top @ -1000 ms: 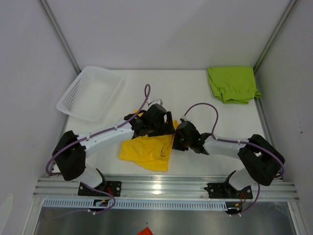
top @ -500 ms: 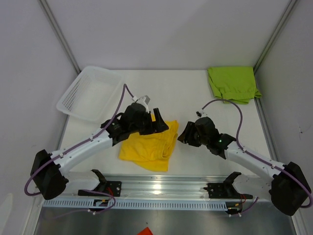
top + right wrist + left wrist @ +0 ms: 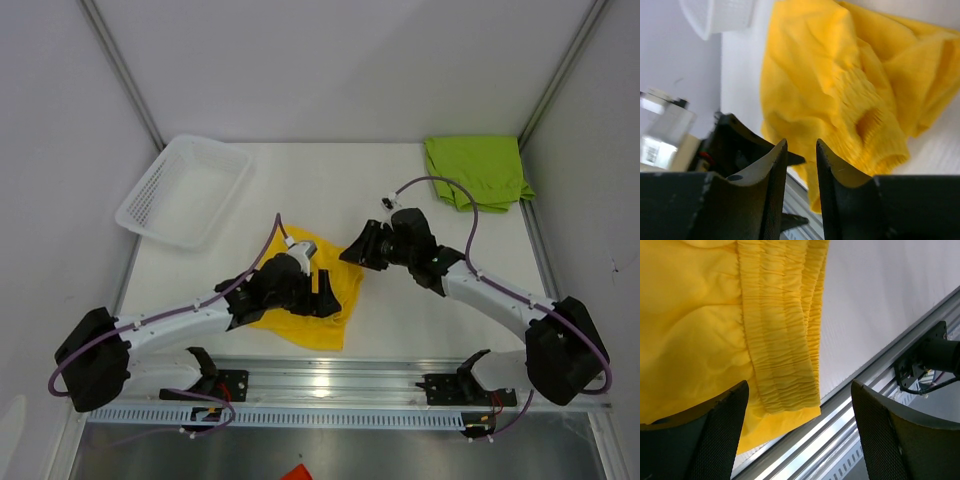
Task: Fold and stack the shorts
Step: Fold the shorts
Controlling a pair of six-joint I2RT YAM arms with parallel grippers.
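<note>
Left gripper [image 3: 322,296], jaws spread wide and empty, hangs directly over the yellow shorts [image 3: 300,326] near the table's [image 3: 330,190] front edge, their waistband running lengthwise between its jaws, nearer than the right gripper [image 3: 356,250], almost pinched on nothing beside their far-right corner.

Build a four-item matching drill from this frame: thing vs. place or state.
Things:
1. yellow shorts
2. green shorts
3. basket
4. left gripper

Place or state:
a. far right corner of the table
b. far left part of the table
c. crumpled at the near middle of the table
d. jaws wide open over an elastic waistband

Pairs: 1-c, 2-a, 3-b, 4-d
</note>
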